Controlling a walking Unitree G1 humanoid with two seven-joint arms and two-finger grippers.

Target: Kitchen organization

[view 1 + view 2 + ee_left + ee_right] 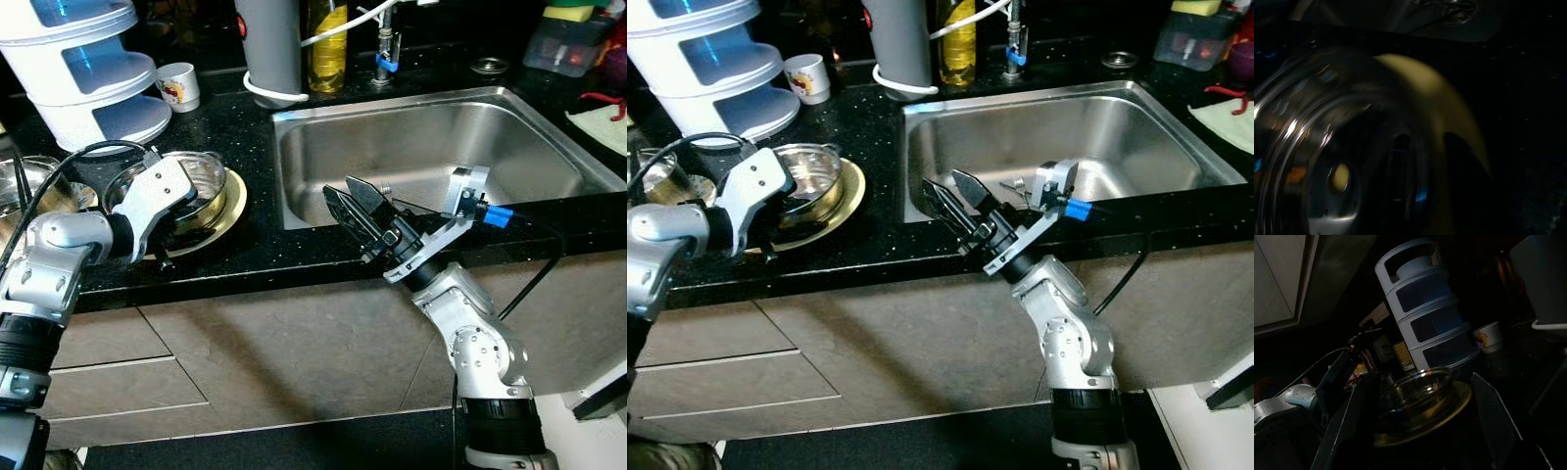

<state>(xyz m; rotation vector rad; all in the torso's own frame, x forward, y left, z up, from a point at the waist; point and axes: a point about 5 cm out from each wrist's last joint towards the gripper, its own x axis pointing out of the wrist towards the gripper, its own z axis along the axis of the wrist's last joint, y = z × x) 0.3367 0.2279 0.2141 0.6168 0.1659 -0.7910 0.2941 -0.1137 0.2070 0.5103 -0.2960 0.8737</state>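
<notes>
A shiny steel bowl (201, 186) sits on a yellow plate (232, 208) on the black counter (235, 127), at nine o'clock from the steel sink (431, 147). At twelve o'clock from the bowl stand a small printed cup (178, 85) and, beside it at ten o'clock, a white tiered container (83, 69); a grey cylinder (269, 49) and an oil bottle (328, 44) line the back. The left gripper (167, 240) is at the bowl's near edge (whether its fingers are parted I cannot tell). The right gripper (355, 208) hangs at the sink's front rim, fingers spread, holding nothing.
</notes>
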